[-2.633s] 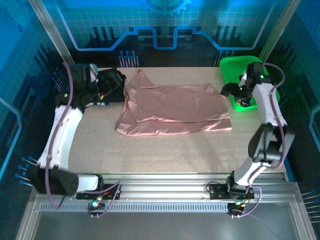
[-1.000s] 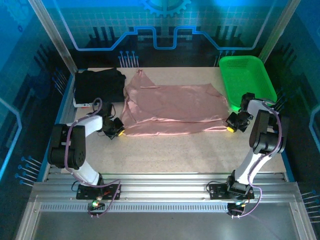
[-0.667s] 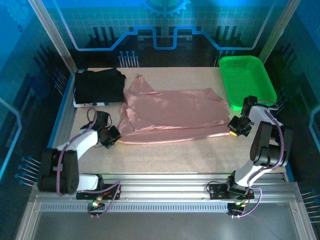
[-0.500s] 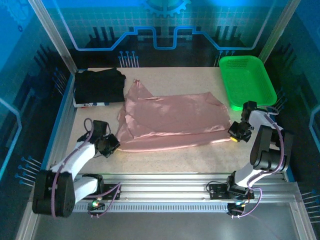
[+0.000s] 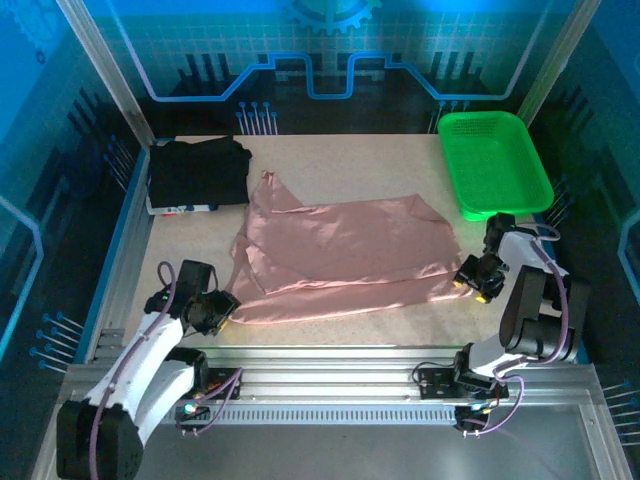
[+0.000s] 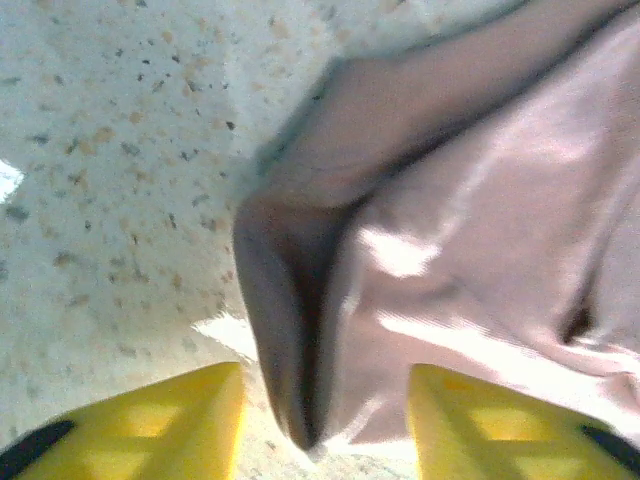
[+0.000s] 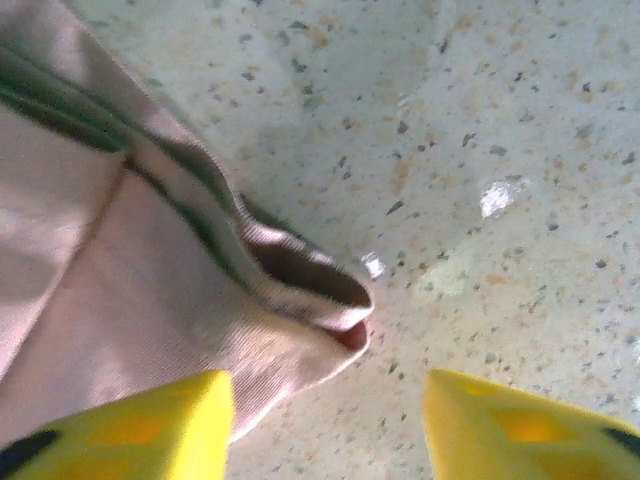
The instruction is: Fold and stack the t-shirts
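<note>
**Both hands at the near corners of the pink shirt.** In the top view, the pink t-shirt (image 5: 340, 250) lies folded lengthwise across the middle of the speckled surface (image 5: 360, 160). The black t-shirt (image 5: 198, 172) sits folded at the far left corner, just beside the pink shirt's far left tip and well apart from both hands. The green basket (image 5: 495, 165) stands at the far right. The left hand (image 5: 212, 310) sits low at the pink shirt's near left corner, and the right hand (image 5: 474, 280) sits at its near right corner. In the left wrist view, the left hand (image 6: 320, 440) has its yellow fingers (image 6: 150, 435) spread. The shirt's rounded corner fold lies on the surface in the gap between them, unpinched, with the rest of the cloth running off to the upper right. In the right wrist view, the right hand (image 7: 325, 430) is likewise spread. The hemmed corner of the shirt lies between its fingers (image 7: 520, 425), closer to the finger on the picture's left, and bare surface lies ahead of the other.
</note>
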Controlling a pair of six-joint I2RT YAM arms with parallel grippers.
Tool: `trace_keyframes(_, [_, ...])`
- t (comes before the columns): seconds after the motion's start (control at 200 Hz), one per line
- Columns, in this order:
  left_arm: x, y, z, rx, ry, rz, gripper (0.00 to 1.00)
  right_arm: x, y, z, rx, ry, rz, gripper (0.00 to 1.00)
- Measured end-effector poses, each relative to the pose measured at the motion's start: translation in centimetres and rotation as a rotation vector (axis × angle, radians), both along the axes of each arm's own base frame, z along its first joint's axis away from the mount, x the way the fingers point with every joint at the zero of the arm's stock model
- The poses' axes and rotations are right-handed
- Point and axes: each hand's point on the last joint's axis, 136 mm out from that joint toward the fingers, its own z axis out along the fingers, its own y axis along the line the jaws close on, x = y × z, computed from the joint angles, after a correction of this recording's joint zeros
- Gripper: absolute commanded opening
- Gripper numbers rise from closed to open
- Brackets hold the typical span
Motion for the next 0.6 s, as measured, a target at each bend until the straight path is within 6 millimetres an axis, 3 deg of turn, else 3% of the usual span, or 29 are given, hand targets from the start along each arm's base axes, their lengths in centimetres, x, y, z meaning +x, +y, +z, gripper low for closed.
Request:
trace_keyframes(0.175, [2.9, -0.6, 7.5, 0.021, -0.169, -0.043, 0.61, 2.8, 1.4, 4.5, 0.060, -0.193, 0.056, 0.92])
trace_keyframes(0.29, [4.7, -1.8, 10.6, 0.041, -0.229, -0.133, 0.61, 4.4, 3.6, 8.0, 0.102, -0.339, 0.156, 0.96])
trace_keyframes(0.395, [5.5, -4.0, 9.9, 0.059, -0.184, -0.262, 0.61, 5.1, 6.4, 10.3, 0.143, -0.424, 0.286, 0.97])
trace_keyframes(0.6, [5.3, -8.0, 4.7, 0.113, -0.002, -0.509, 0.53, 4.4, 11.7, 12.1, 0.195, -0.492, 0.542, 0.98])
